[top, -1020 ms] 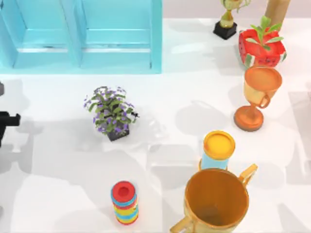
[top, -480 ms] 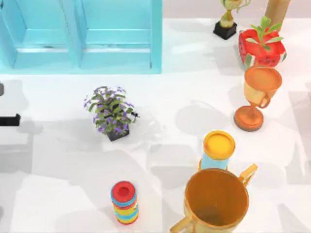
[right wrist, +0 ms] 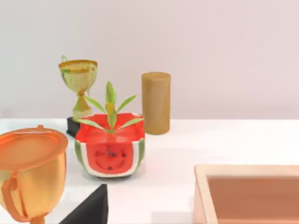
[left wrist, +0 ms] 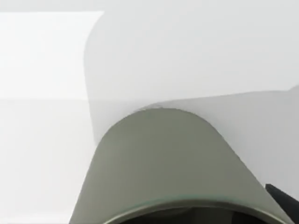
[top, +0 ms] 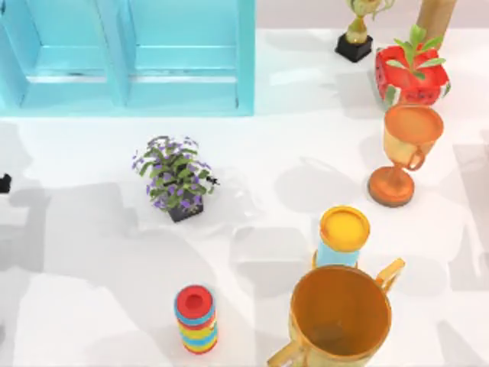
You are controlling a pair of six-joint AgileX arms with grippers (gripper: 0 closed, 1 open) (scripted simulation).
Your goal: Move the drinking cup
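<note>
Top view showed the orange cup (top: 403, 145) standing upright near the table's (top: 92, 306) right edge, just in front of the watermelon planter (top: 410, 74). Only a black bit of the left arm (top: 4, 183) sat at the left edge; I could not tell either gripper's jaw state.

Your top view is bright and evenly lit; the white table (top: 267, 145) carries broad, soft-edged grey shadows, largest along its left side and around the purple flower pot (top: 175, 182). Left wrist view is pale and low in contrast: a grey-green curved surface (left wrist: 173, 163) sits close and blurred, with a soft shadow band on the white behind it. Right wrist view is crisp, no glare, the watermelon planter (right wrist: 110, 151) sharp.
</note>
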